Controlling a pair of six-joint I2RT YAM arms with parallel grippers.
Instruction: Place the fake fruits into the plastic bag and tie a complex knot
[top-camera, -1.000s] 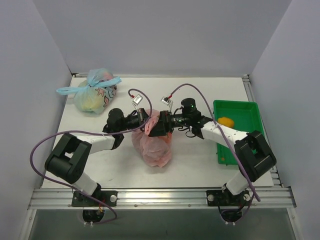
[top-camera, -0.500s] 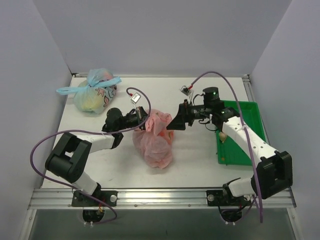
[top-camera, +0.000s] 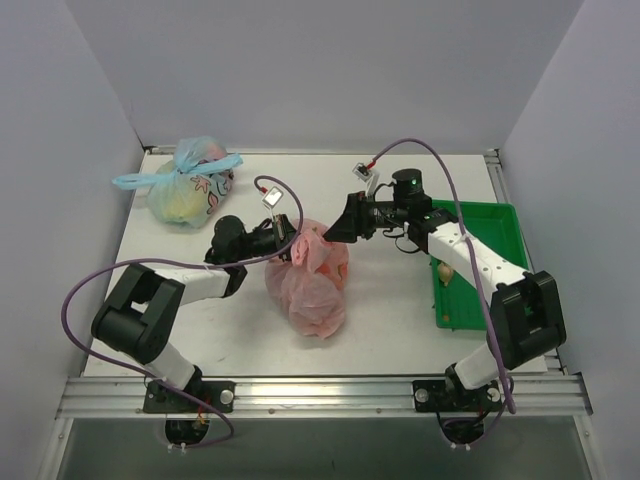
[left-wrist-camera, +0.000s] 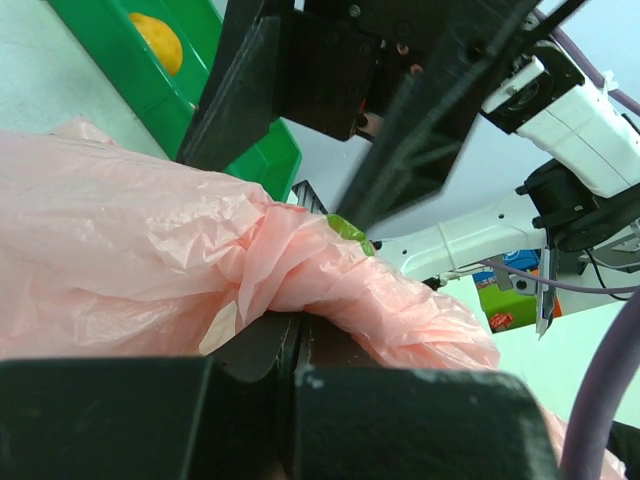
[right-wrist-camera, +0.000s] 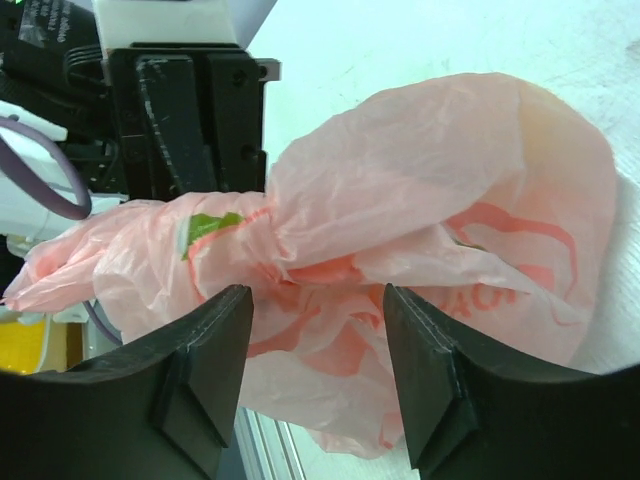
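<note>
Mid-table: the plastic bag (top-camera: 306, 290) stands roughly upright, belly below and gathered top held up by the left gripper. What is in it does not show through the pink film.

Left gripper (top-camera: 284, 246): jaws together, clamped on the bag's gathered neck. In the left wrist view the pink film runs straight into the closed jaw, though the pinch itself is buried under plastic.

Right gripper (top-camera: 332, 230): fingers apart, nothing between them. It hangs just beside the bag's top on the tray side, facing the left gripper across the plastic.

The twisted neck (right-wrist-camera: 262, 226) has its long axis running across the line from one gripper to the other. From the right wrist it lies crosswise just beyond the open fingertips, with a loose puffed lobe (right-wrist-camera: 450, 190) to one side and a thin tail (right-wrist-camera: 60, 282) trailing to the other. This could be a first turn of the knot or only a twist; I can't tell from here.

The right arm is the free one and the nearer to the loose lobe, so any next grab looks like its job, reaching forward and slightly down.

One yellow-orange fruit (left-wrist-camera: 158, 42) sits in the green tray (top-camera: 490, 228), well apart from the bag.
</note>
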